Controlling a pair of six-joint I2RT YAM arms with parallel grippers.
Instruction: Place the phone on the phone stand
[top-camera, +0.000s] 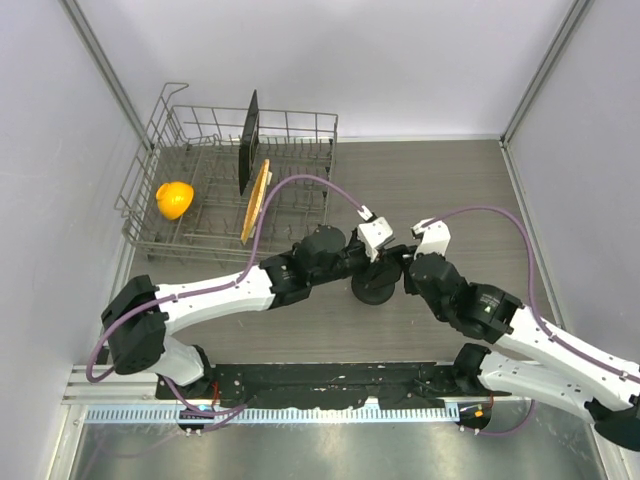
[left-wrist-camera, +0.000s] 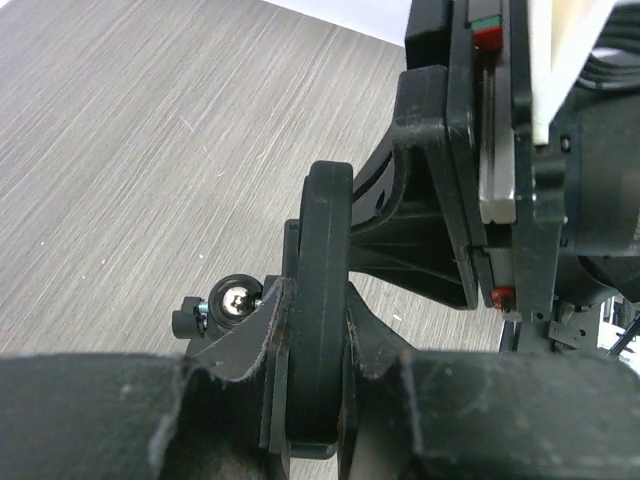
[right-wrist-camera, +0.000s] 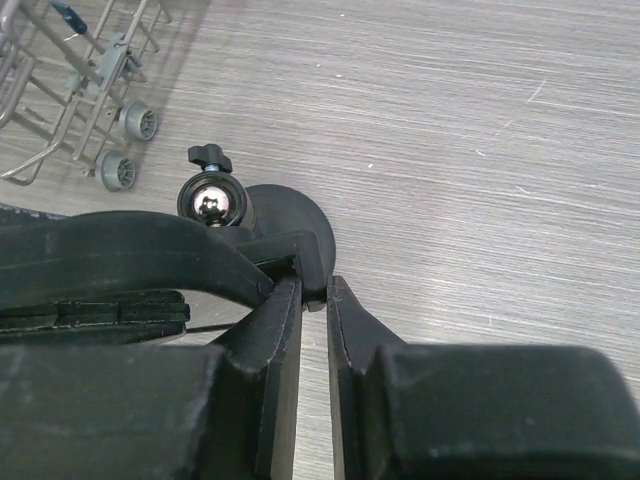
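Two white-and-black robot arms meet over the middle of a grey wood-grain table (top-camera: 450, 180). They are well apart from the one grey wire dish rack (top-camera: 290, 128) at its far left, which holds one upright black square plate (top-camera: 248, 140), one tan disc (top-camera: 256, 200) and one yellow rounded object (top-camera: 174, 198). The left gripper (left-wrist-camera: 316, 345) is clamped on the single thin, black, round-cornered phone (left-wrist-camera: 325, 225), held on edge with its long axis running out along the fingers, away from the wrist. The right gripper (right-wrist-camera: 312, 292) faces it from the opposite side, fingers drawn almost together at what appears to be the slab's far end; whether they actually pinch it cannot be told from the cramped wrist view. Just below them sits the one small black phone stand (right-wrist-camera: 295, 212) on its round disc base, with its shiny ball joint (right-wrist-camera: 208, 200) and black knob (right-wrist-camera: 208, 156) just beside the phone's flat face. The left arm, already carrying the phone, looks better placed to lower it.
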